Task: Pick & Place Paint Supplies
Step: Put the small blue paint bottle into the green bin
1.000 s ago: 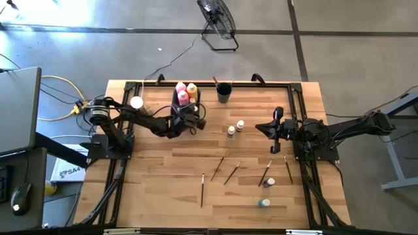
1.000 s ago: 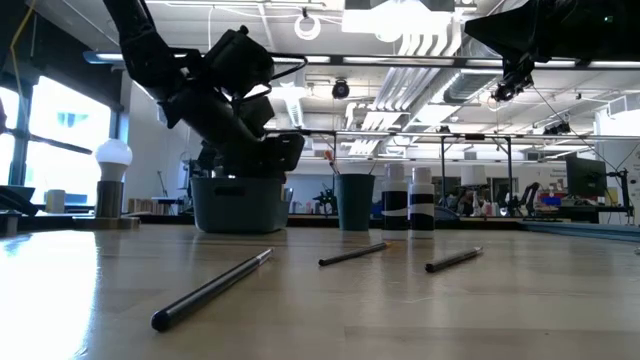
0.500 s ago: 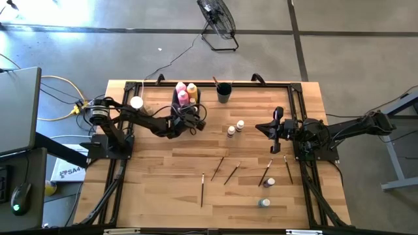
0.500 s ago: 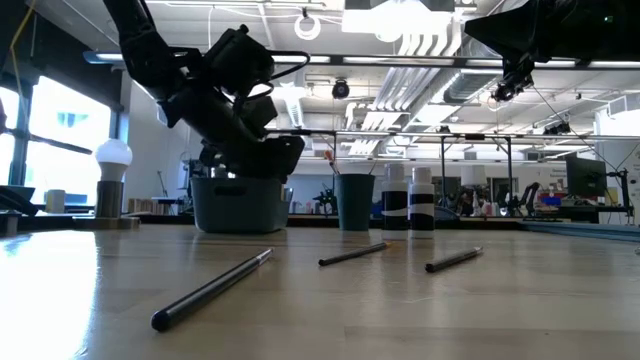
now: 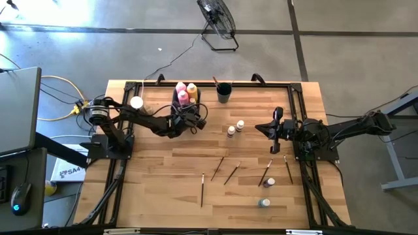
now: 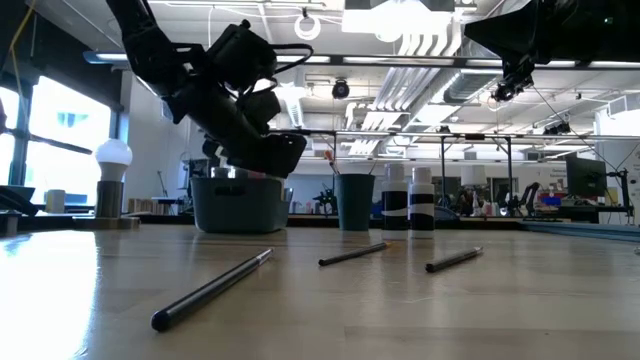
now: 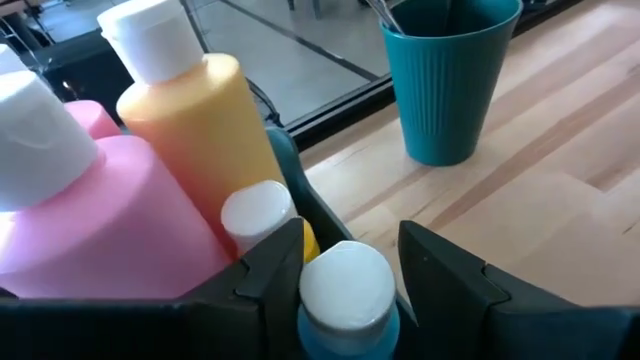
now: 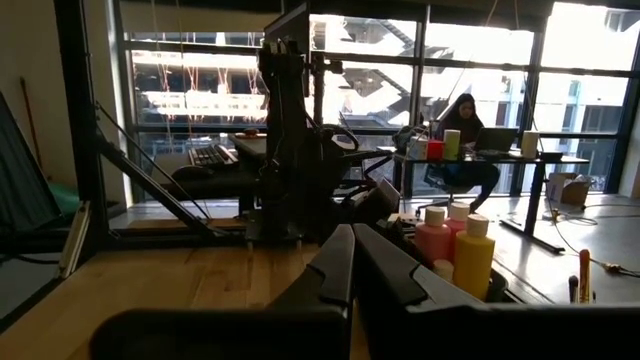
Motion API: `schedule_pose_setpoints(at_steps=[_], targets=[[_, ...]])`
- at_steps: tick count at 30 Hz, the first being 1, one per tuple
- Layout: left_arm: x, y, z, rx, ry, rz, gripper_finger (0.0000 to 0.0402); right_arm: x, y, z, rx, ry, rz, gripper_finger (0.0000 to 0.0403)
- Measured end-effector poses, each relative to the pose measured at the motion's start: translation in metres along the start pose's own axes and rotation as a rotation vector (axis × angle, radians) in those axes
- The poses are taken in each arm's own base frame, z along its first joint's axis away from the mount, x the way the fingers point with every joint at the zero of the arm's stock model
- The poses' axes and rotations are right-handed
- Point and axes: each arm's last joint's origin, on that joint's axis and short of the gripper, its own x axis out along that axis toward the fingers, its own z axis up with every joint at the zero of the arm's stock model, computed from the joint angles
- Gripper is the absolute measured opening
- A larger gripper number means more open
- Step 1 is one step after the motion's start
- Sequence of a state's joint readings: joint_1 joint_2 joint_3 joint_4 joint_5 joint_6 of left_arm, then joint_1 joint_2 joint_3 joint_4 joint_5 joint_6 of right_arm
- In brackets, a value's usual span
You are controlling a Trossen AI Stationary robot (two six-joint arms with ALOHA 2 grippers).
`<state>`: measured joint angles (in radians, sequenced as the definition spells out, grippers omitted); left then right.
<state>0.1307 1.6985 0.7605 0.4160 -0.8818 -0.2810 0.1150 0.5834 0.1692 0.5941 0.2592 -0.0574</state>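
- Near the worktop's far edge, the left gripper (image 7: 345, 265) hangs over the dark bin (image 5: 177, 99), fingers clasping a small blue white-capped bottle (image 7: 347, 300) beside the pink (image 7: 95, 220) and yellow squeeze bottles (image 7: 195, 120).
- Right gripper (image 5: 275, 130), fingers pressed together, hovers near the right edge.

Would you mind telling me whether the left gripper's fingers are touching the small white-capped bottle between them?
Cannot tell. The left wrist view shows the small white-capped bottle between the left gripper fingers, but neither contact nor gap shows plainly.

Robot body, 2 arms: both matte black, jointed tubular links w/ bulky motor housings. Left arm (image 5: 140, 119): black cables looped at wrist. Right arm (image 5: 346, 128): same build. Claw fingers (image 7: 440, 275) dark, angular, wedge-tipped, smooth plastic.
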Motion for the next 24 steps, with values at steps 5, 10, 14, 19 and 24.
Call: schedule_pose_setpoints(at_steps=[5, 10, 14, 19, 24], targets=[[0.000, 0.000, 0.000, 0.000, 0.000, 0.001, 0.0201, 0.000, 0.000, 0.000, 0.000, 0.000, 0.000, 0.0002], [0.000, 0.000, 0.000, 0.026, -0.001, 0.001, 0.0261, 0.000, 0.000, 0.000, 0.000, 0.000, 0.000, 0.0002], [0.000, 0.000, 0.000, 0.050, -0.002, 0.003, 0.0294, 0.000, 0.000, 0.000, 0.000, 0.000, 0.000, 0.0002], [-0.002, 0.002, 0.006, 0.053, -0.025, 0.025, 0.0306, 0.000, 0.000, 0.000, 0.000, 0.000, 0.000, 0.0002], [-0.009, 0.006, 0.023, 0.056, -0.061, 0.011, 0.0306, 0.000, 0.000, 0.000, -0.001, 0.002, -0.001, 0.0002]])
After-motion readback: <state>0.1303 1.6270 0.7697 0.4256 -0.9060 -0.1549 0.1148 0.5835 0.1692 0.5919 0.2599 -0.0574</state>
